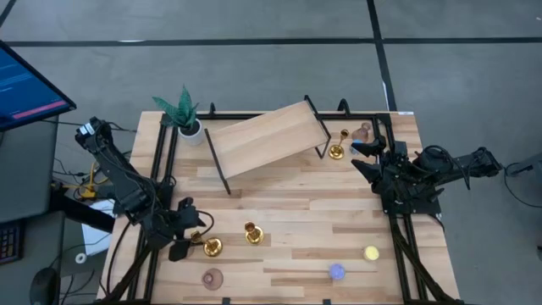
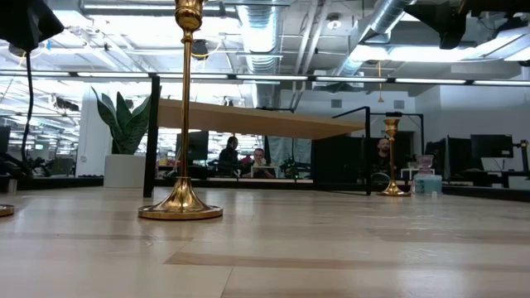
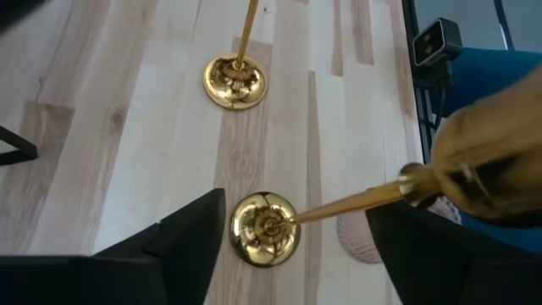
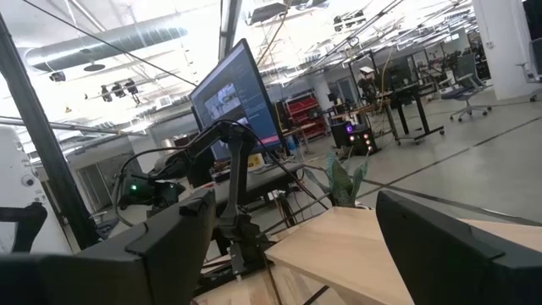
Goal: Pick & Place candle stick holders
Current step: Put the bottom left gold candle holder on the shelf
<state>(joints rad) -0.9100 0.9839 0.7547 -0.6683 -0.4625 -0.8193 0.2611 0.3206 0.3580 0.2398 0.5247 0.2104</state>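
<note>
The left end effector (image 3: 292, 246) straddles a gold candlestick (image 3: 264, 229) standing on the surface (image 3: 127, 127), fingers apart and not yet gripping its thin stem. An off-centre close could topple it toward the second candlestick (image 3: 235, 81) just ahead. The right end effector (image 4: 292, 246) waits open, raised.

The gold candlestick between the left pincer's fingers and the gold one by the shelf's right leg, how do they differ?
The near candlestick stands at the table's front left; the far candlestick stands at the back right beside the shelf. The near one sits between the left pincer's parted fingers; the far one stands free, the right pincer hanging beside it. Both are shiny gold, upright, with round bases and thin stems.
</note>
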